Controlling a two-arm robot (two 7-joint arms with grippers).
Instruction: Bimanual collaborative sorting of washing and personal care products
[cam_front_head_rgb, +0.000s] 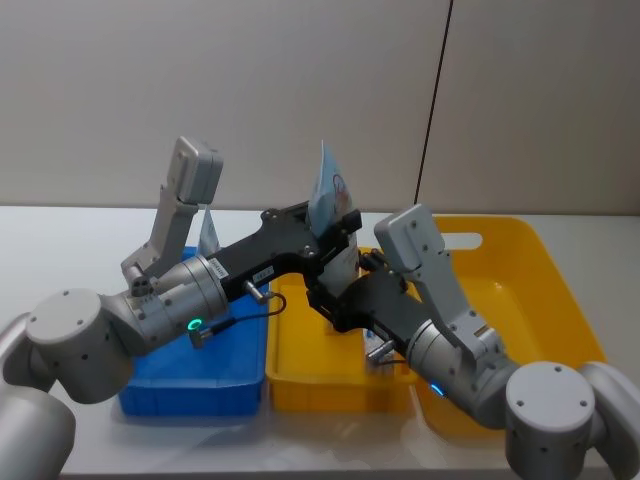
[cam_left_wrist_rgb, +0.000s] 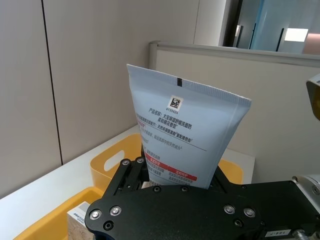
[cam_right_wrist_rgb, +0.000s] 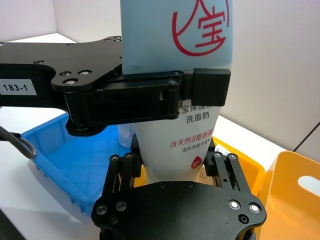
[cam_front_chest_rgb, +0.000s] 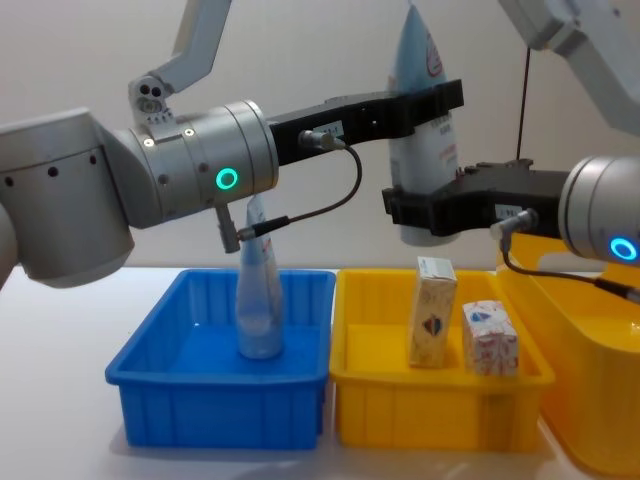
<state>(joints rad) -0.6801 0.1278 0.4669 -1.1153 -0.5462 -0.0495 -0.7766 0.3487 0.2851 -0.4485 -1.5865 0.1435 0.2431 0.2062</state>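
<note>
Now | pouch "洗面奶" | clamped: left gripper | closing: right gripper | label "183-1"

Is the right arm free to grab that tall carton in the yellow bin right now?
Probably not: the right gripper is closing on the pouch, held by the left gripper. The carton itself stands uncovered just below.

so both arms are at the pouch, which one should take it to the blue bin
Left, probably. The left jaws are shut and the right ones closing on the held pouch above the small yellow bin, the left pair higher. The blue bin, with another pouch standing in it, lies on the left arm's side.
</note>
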